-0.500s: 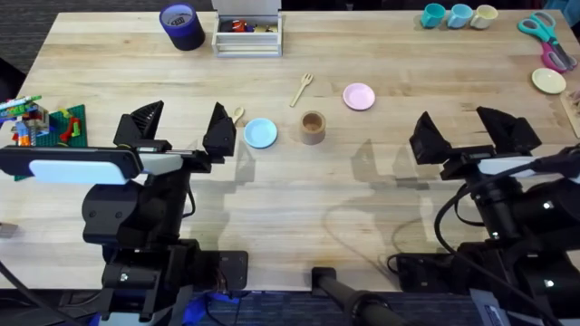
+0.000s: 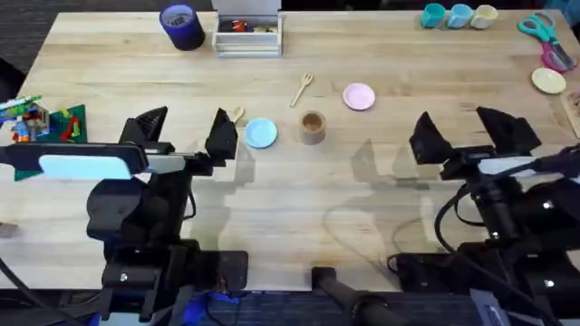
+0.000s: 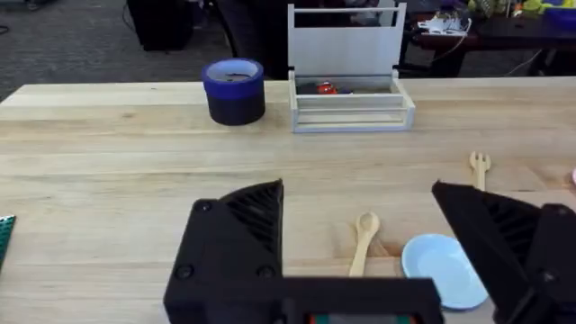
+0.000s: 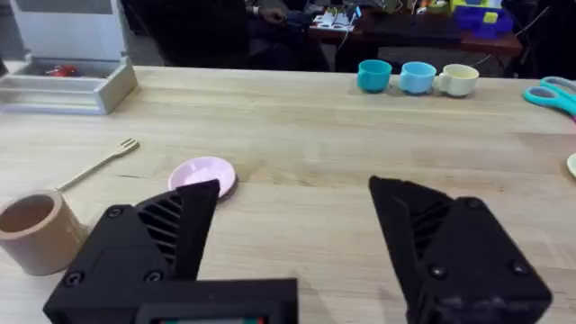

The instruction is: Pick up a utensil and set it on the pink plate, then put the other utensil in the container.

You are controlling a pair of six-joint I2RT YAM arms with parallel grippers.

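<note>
A small wooden fork (image 2: 302, 89) (image 3: 479, 168) (image 4: 101, 160) lies on the table left of the pink plate (image 2: 359, 96) (image 4: 205, 174). The wooden spoon (image 2: 237, 114) (image 3: 363, 241) lies just left of a light blue plate (image 2: 261, 133) (image 3: 441, 268), partly hidden overhead by my left fingers. The brown cup (image 2: 313, 127) (image 4: 34, 232) stands between the two plates, nearer me. My left gripper (image 2: 187, 133) (image 3: 360, 261) is open, with the spoon a little beyond its gap. My right gripper (image 2: 464, 131) (image 4: 292, 243) is open over bare table, right of the pink plate.
At the back stand a dark blue tub (image 2: 181, 26) and a white tray (image 2: 247, 36). Three small cups (image 2: 459, 15), scissors (image 2: 546, 36) and a pale yellow plate (image 2: 548, 81) sit at the back right. Toy bricks on a green mat (image 2: 41, 122) lie at the left edge.
The left arm has shifted slightly, its gripper now a little lower and closer to the spoon. The right arm has not moved.
</note>
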